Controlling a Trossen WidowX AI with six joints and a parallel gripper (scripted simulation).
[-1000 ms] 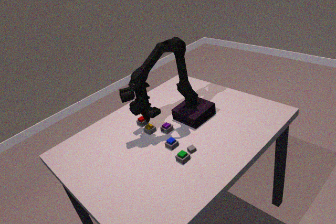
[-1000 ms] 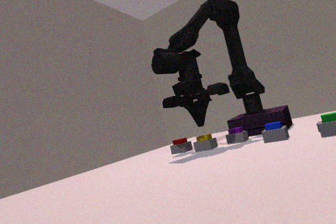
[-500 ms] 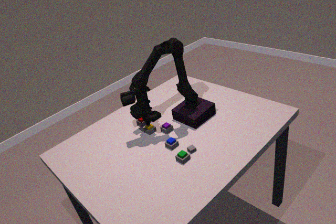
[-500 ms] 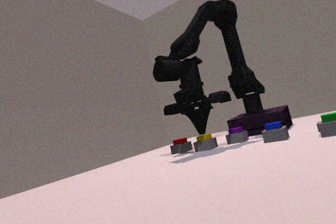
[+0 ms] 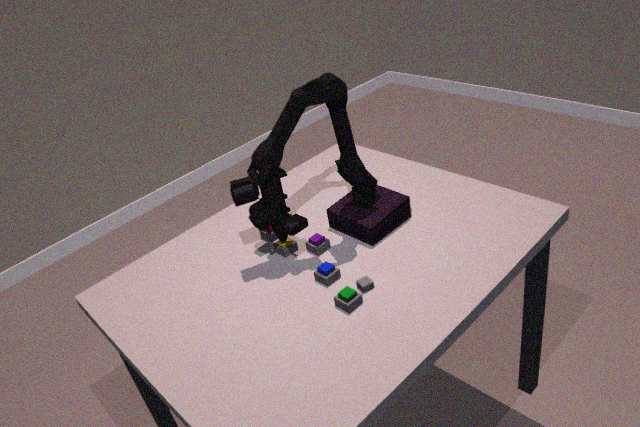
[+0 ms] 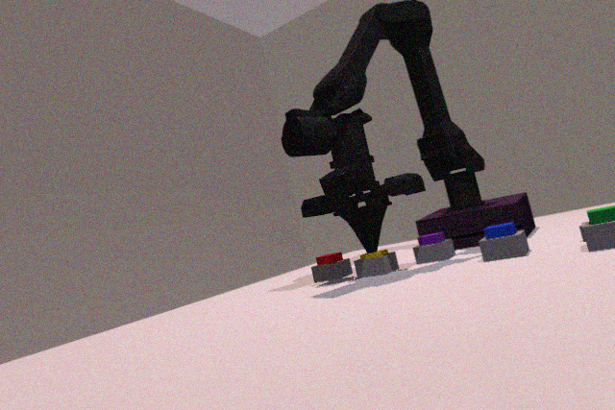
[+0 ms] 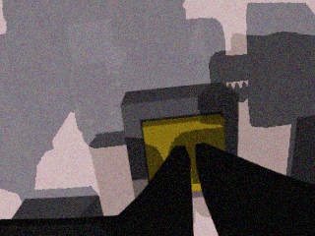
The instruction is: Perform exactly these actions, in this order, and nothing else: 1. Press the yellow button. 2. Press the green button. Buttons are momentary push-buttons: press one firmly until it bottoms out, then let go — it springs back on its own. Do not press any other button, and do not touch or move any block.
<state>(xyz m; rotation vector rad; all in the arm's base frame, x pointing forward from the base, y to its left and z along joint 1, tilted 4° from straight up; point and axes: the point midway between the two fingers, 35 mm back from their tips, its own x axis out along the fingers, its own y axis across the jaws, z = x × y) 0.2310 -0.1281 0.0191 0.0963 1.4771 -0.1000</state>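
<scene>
The end effector (image 6: 371, 247), its 2 tapered black fingers pressed together on nothing, is bearing point-down on the yellow button (image 6: 376, 253), which is lying directly beneath its tip. A sideways slip could be clipping the red button (image 6: 329, 257) just beside it, since the flat, smooth cap is offering the narrow tip little purchase. Each button is showing as a square coloured cap in a grey boxy housing. The green button (image 5: 347, 293) is sitting well apart on the matte pale table (image 5: 465, 236), near a small grey block (image 5: 365, 283).
</scene>
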